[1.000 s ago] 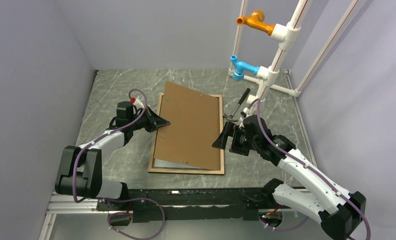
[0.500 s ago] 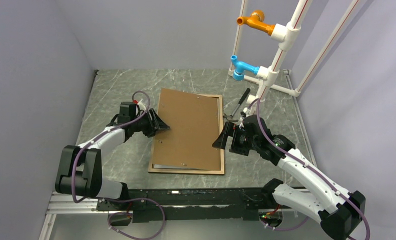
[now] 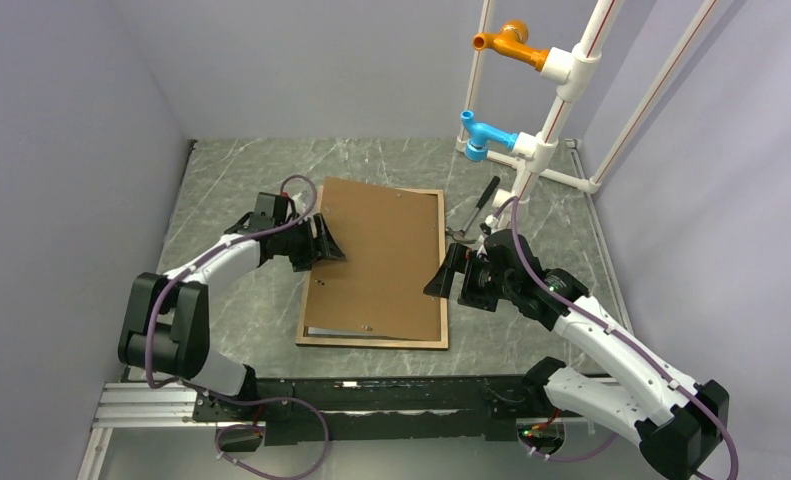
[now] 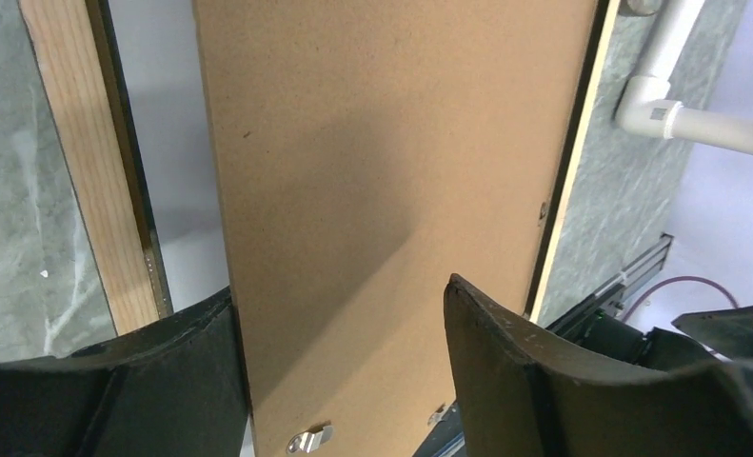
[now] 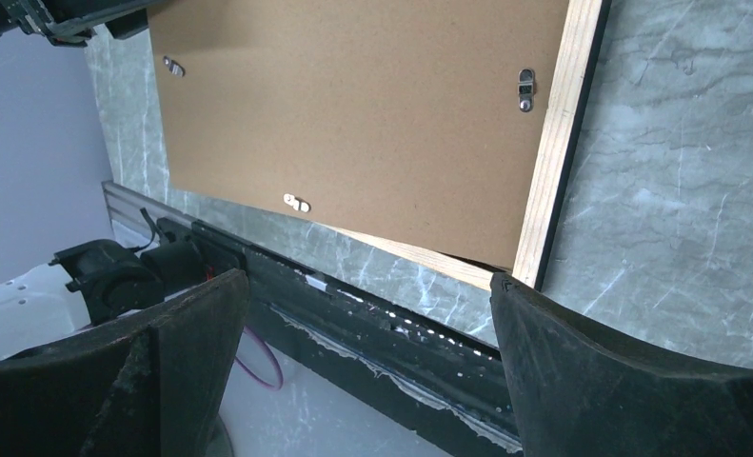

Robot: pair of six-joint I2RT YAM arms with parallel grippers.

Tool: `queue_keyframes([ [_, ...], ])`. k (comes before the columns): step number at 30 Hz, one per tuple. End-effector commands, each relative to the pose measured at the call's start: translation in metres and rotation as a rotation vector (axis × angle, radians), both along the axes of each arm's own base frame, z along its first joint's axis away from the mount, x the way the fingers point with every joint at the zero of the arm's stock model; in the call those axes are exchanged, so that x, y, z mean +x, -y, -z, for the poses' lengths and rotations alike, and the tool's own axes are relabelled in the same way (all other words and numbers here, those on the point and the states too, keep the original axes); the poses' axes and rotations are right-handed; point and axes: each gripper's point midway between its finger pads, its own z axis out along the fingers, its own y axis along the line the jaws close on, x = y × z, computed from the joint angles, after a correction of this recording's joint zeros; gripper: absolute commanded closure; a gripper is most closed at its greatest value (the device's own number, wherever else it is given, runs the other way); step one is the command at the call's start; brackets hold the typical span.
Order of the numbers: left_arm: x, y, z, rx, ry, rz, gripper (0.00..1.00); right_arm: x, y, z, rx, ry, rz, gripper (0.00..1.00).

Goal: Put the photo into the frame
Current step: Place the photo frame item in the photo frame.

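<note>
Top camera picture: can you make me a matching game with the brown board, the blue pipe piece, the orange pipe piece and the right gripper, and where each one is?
Things:
1. brown board
2. blue pipe piece
3. orange pipe piece
4. right gripper

Places:
A. highest up on the white pipe stand
B. lying on top of the frame
C. next to the frame's right rail
D. on the stand, lower than the other coloured piece

Pairs: 1-B, 2-D, 3-A, 4-C
</note>
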Motion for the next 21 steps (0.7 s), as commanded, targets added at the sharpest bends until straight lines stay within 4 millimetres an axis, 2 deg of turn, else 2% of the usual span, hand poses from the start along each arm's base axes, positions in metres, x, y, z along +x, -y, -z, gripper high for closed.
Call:
queue_keyframes([
  [1,0.014,0.007,-0.013,0.062,0.061,0.05,0.3,0.004,-0.004,-0.01,0.03,0.015,-0.002,0.01],
  [13,0.012,0.0,0.0,0.282,0.01,0.068,0.2,0.004,-0.005,-0.007,0.031,0.011,-0.006,0.01],
  [21,0.014,-0.005,0.009,0.398,-0.015,0.062,0.16,0.003,-0.004,-0.006,0.028,0.009,-0.006,0.01],
])
